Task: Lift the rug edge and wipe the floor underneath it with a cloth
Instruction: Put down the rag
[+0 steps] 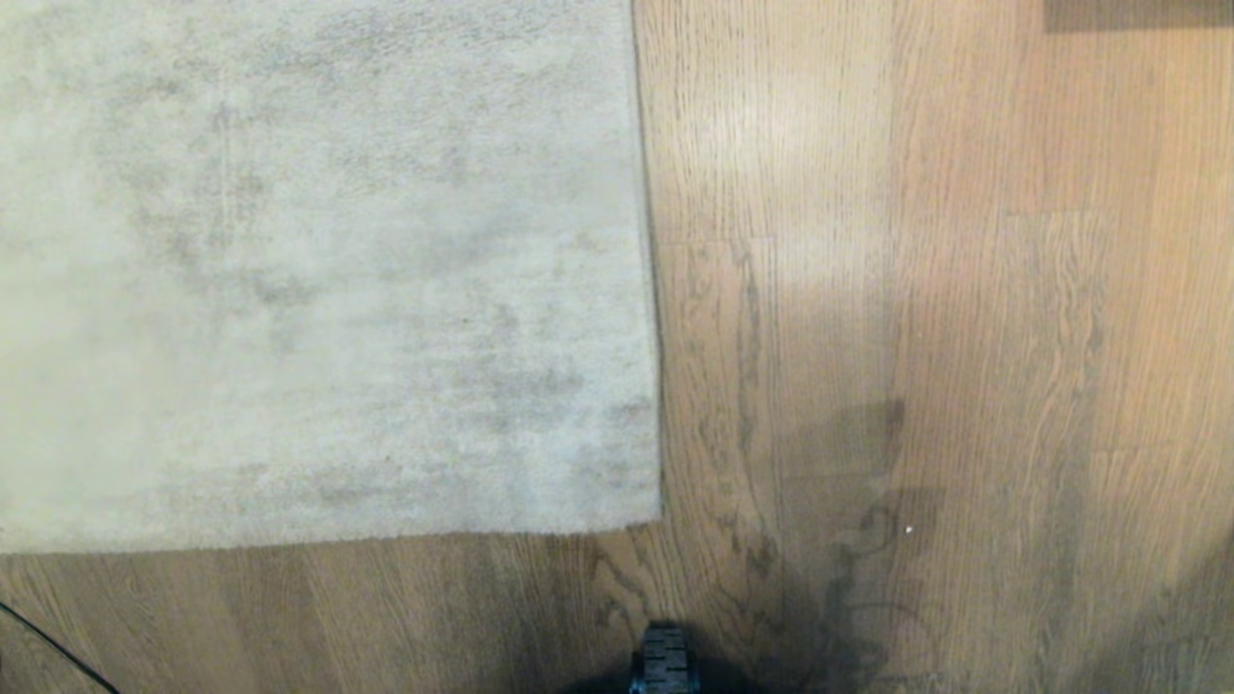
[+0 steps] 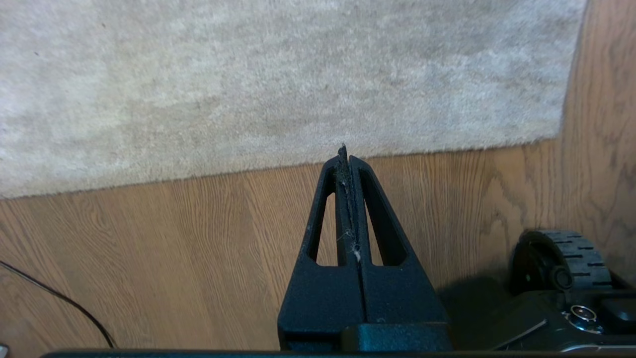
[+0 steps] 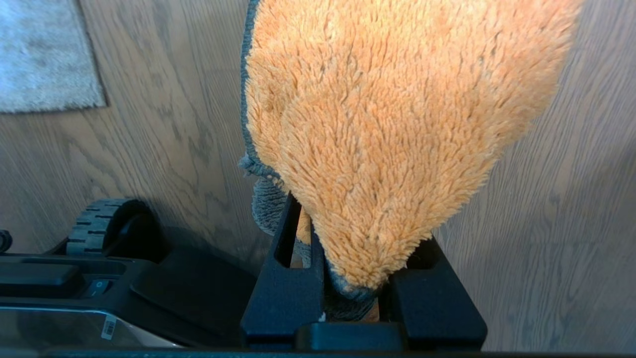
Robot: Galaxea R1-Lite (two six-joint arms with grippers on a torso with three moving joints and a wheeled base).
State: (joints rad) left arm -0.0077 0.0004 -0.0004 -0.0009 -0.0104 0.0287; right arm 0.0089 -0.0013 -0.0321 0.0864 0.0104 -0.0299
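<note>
Soft warm indoor light, pale glare patch on floor (image 1: 771,125) beside rug edge (image 1: 648,289), robot's dark shadow over planks nr wheel (image 1: 663,660), head view slightly soft, cloth (image 3: 387,124) brightly lit.

We see matte black triangular slotted gripper fingers (image 2: 343,164), a black ribbed-tread base wheel (image 1: 663,661), and a barcode sticker (image 3: 108,328) on our glossy base.

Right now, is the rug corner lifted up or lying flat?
Flat. The rug corner lies on the wood floor, no backing showing.
</note>
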